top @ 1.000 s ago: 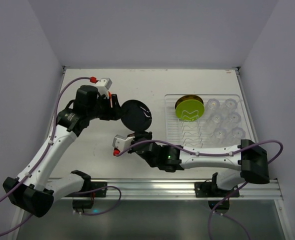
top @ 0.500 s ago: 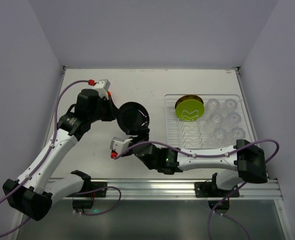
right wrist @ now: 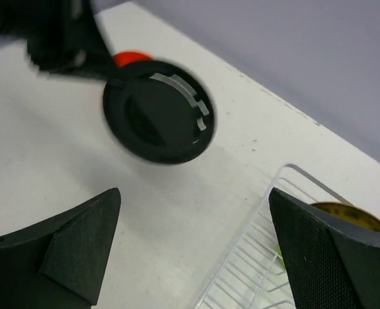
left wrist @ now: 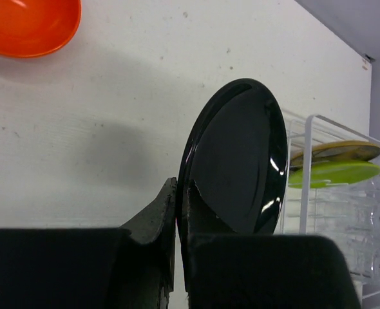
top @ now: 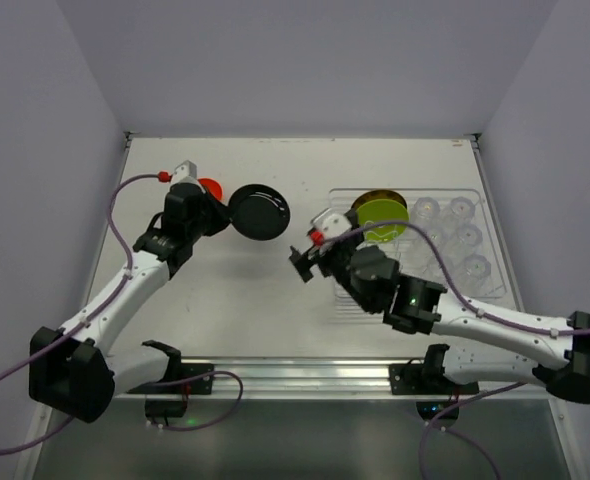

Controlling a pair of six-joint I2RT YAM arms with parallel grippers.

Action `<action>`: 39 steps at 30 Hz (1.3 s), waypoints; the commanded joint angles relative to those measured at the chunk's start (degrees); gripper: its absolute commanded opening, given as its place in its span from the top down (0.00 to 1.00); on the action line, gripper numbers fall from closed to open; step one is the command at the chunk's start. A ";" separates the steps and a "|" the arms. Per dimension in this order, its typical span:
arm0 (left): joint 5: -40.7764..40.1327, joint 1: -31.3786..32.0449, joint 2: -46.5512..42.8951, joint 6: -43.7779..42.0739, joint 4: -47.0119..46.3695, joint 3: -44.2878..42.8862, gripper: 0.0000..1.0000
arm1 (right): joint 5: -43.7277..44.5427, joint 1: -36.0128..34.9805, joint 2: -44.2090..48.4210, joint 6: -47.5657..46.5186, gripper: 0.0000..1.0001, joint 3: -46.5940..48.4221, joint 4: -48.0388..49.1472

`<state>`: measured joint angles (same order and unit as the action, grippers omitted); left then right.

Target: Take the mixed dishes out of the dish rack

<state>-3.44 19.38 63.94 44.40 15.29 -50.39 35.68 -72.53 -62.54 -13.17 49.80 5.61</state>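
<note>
My left gripper (top: pixel 227 213) is shut on the rim of a black plate (top: pixel 260 213), which hangs on edge above the table; in the left wrist view both fingers (left wrist: pixel 167 206) pinch its lower edge (left wrist: pixel 235 154). An orange-red bowl (top: pixel 210 188) rests on the table just behind that gripper. My right gripper (top: pixel 303 263) stands wide open with nothing in it, between the black plate (right wrist: pixel 158 119) and the dish rack (top: pixel 347 300). In the rack stand a lime green plate (top: pixel 380 220) and a yellow-brown plate (top: pixel 379 196).
Several clear cups (top: pixel 447 238) fill the right half of the rack. The rack's left edge (right wrist: pixel 267 257) lies close to my right fingers. White walls close the table in at the back and both sides.
My right gripper has let go of the black plate, opened wide and drawn back right toward the rack. The left gripper has shut on the plate and carried it back and left.
</note>
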 commanded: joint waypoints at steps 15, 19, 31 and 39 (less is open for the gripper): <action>0.98 -2.15 33.60 14.48 -33.48 0.73 1.00 | -29.17 37.37 16.15 42.88 0.01 -0.76 -14.83; 0.63 -2.15 36.69 14.13 -36.91 1.62 1.00 | -30.94 38.52 15.70 43.84 0.01 -0.76 -15.01; -4.99 -2.32 32.83 12.64 -31.56 4.42 0.28 | -37.16 45.98 11.57 50.77 0.01 1.26 -18.69; -6.31 -0.75 15.19 9.13 -16.63 4.60 0.00 | -21.98 51.08 5.51 75.79 0.06 4.16 -28.11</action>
<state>-6.72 17.82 87.96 56.75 -8.08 -45.84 4.58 -22.41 -56.40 47.16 51.20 -17.43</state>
